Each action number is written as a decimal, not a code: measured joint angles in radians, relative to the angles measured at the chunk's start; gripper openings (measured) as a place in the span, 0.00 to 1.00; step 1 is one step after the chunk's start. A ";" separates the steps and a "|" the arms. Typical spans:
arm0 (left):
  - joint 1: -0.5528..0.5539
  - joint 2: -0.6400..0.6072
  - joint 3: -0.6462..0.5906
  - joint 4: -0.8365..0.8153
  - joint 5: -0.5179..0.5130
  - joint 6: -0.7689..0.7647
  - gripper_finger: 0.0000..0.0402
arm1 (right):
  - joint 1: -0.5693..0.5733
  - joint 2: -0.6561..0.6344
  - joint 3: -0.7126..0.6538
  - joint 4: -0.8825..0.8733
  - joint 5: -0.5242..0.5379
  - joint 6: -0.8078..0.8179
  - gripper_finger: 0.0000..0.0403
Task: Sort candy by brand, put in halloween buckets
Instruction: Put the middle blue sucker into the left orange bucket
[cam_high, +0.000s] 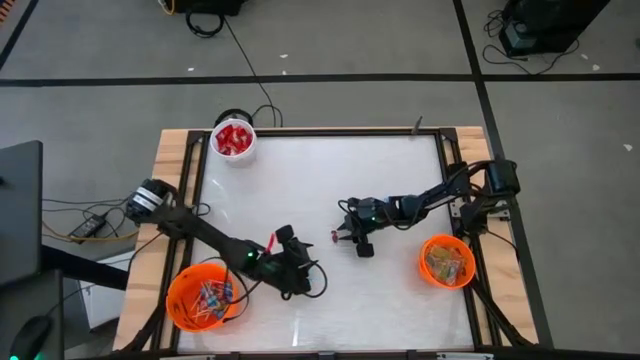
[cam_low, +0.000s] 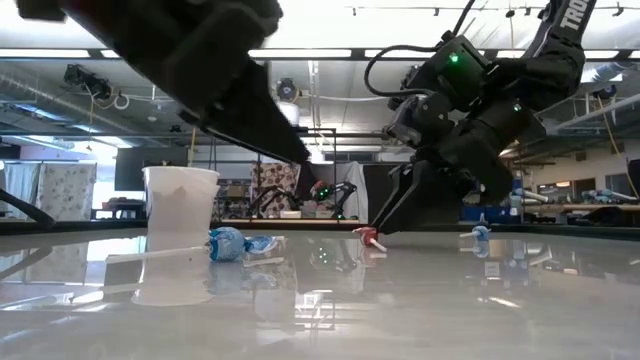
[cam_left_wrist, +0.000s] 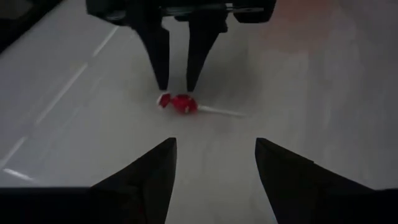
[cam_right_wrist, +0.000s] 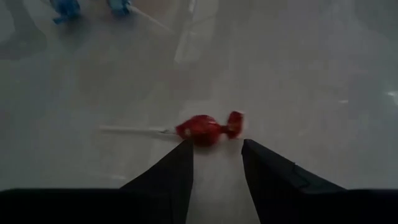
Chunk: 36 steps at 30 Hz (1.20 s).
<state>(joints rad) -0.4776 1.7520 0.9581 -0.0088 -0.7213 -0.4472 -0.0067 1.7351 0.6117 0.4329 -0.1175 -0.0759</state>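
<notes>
Just ahead of the part-open, empty right hand (cam_right_wrist: 216, 163), red lollipop (cam_right_wrist: 200, 130) flat, stick crosswise to fingers.

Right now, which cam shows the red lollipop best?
Right wrist view: the red lollipop lies large and unblocked, wrapper and stick clear, just past the right pincer tips. The left wrist view shows it smaller under the right pincer; the low view gives a sliver; the high view only a red speck.

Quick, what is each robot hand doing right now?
Left hand: open, empty, hanging over the table.
Right hand: open, fingers down at the red lollipop, not gripping it yet.
</notes>
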 joint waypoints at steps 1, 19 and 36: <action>0.008 0.015 0.000 0.034 0.011 0.019 0.56 | 0.005 0.000 0.000 0.000 -0.008 0.022 0.37; 0.079 0.015 0.002 -0.149 0.350 -0.352 0.55 | 0.111 -0.001 0.001 0.075 0.230 0.187 0.37; 0.085 0.063 0.006 -0.210 0.433 -0.402 0.48 | 0.130 -0.002 0.001 0.116 0.229 0.199 0.37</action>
<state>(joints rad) -0.3929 1.8154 0.9640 -0.2189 -0.2886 -0.8489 0.1234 1.7336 0.6126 0.5490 0.1113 0.1231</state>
